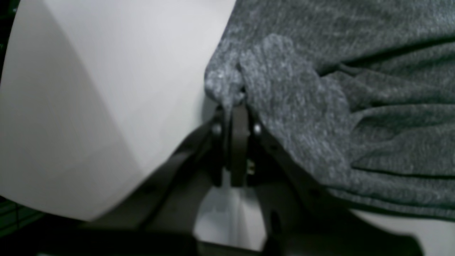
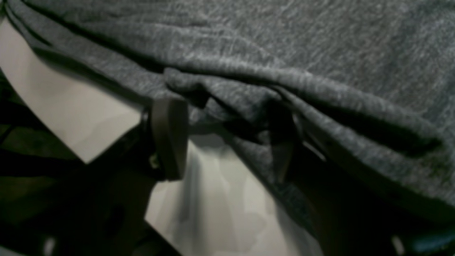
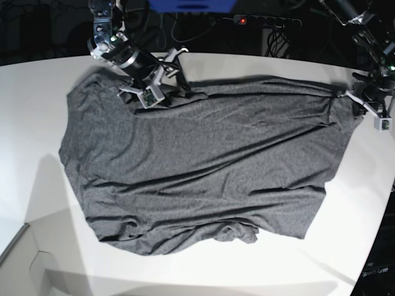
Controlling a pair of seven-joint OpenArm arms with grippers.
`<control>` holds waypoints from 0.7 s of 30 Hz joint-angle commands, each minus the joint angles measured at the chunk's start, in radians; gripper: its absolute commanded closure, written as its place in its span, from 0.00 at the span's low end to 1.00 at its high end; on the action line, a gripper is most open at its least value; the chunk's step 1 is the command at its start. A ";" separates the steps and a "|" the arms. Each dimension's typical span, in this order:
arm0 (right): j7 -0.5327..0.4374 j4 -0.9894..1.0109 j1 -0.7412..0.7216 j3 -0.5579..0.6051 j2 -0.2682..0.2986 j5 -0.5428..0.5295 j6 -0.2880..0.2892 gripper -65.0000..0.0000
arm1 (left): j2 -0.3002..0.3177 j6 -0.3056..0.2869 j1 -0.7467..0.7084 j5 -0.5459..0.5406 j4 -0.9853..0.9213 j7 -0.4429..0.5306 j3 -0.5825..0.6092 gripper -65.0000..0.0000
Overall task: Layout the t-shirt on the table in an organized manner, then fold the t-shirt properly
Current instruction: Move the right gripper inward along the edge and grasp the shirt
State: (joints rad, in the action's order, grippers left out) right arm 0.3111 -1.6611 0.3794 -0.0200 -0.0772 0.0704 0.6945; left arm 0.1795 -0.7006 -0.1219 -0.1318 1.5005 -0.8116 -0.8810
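The dark heather-grey t-shirt lies spread wide over the white table, with wrinkles along its near edge. My left gripper is shut on a pinch of the t-shirt at its edge; in the base view that gripper is at the shirt's far right corner. My right gripper stands open, its fingers on either side of a bunched bit of the t-shirt's edge. In the base view it is at the shirt's far edge, toward the left.
A power strip with a red light and cables run behind the table's far edge. The table's curved edge drops off at the near left. Bare white tabletop surrounds the shirt.
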 commanded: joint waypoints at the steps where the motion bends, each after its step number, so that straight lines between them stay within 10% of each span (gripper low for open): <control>1: -0.025 -0.015 -0.012 0.002 -0.002 -0.022 0.004 0.44 | 0.016 0.002 0.008 -0.010 0.013 0.016 -0.002 1.00; 7: -0.025 -0.001 -0.033 0.004 -0.013 -0.022 0.004 0.57 | 0.016 0.002 0.009 -0.007 0.013 0.016 -0.002 1.00; 14: -0.025 -0.003 -0.023 0.004 -0.013 -0.022 0.004 1.00 | 0.016 0.002 0.011 -0.010 0.015 0.016 -0.002 1.00; 21: -0.025 -0.172 0.102 0.005 -0.008 -0.022 0.004 1.00 | 0.019 0.002 0.032 -0.010 0.038 0.014 -0.005 1.00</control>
State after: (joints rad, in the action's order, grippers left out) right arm 0.3161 -1.8107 0.4812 -0.0181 -0.0830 0.0711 0.6930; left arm 0.1791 -0.7002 -0.1020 -0.1318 1.5139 -0.8150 -0.8814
